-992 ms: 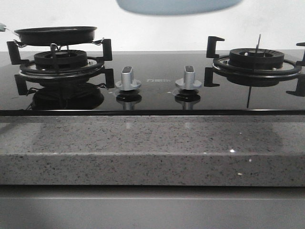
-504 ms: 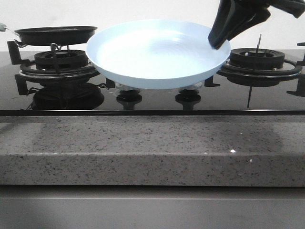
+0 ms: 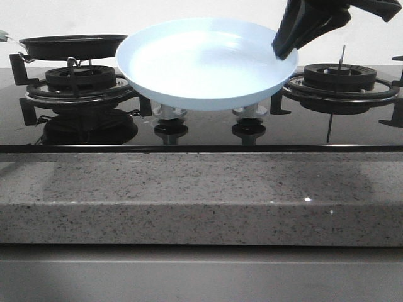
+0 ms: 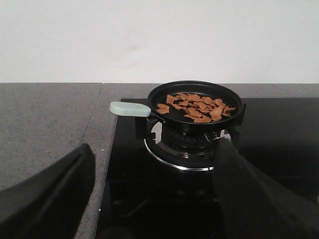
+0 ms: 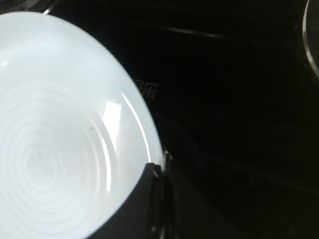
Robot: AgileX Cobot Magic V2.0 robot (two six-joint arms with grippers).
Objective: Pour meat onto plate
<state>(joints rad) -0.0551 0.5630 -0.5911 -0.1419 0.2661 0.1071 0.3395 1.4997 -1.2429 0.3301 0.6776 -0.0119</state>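
A: Plate [image 3: 201, 66]?
B: Round, shallow, pale blue, smooth and glossy, upturned rim. In the air over the two silver knobs [image 3: 169, 112], tilted so the inside faces the front camera. Faint concentric rings show on it in the right wrist view [image 5: 45, 149].

A: Who has it?
B: Right hand [image 3: 284, 44], black, clamped on the rim at about 2 o'clock of the plate in the front view. Arm is cut off by the top edge. In the wrist view one dark finger [image 5: 149, 199] lies over the rim; the other I can't make out.

A: Meat?
B: Meat [image 4: 197, 105] is a loose heap of thin, flat orange-brown chips, irregular shapes, in the black round frying pan [image 4: 194, 107] on the left burner [image 3: 79, 85]. Pan has a pale green handle [image 4: 129, 109]. From the front only the pan's side shows, meat hidden.

A: Left hand?
B: Left hand [image 4: 154, 199] is spread wide with nothing between the fingers, two blurry black fingers [image 4: 50, 199] at the frame corners, well apart from the pan. Not seen in the front view.

A: Surfaces?
B: Glossy black glass stove top [image 3: 201, 129], reflective. Speckled grey stone desk [image 3: 201, 195] in front. Right burner [image 3: 340, 82] bare, partly cut off at 3 o'clock.
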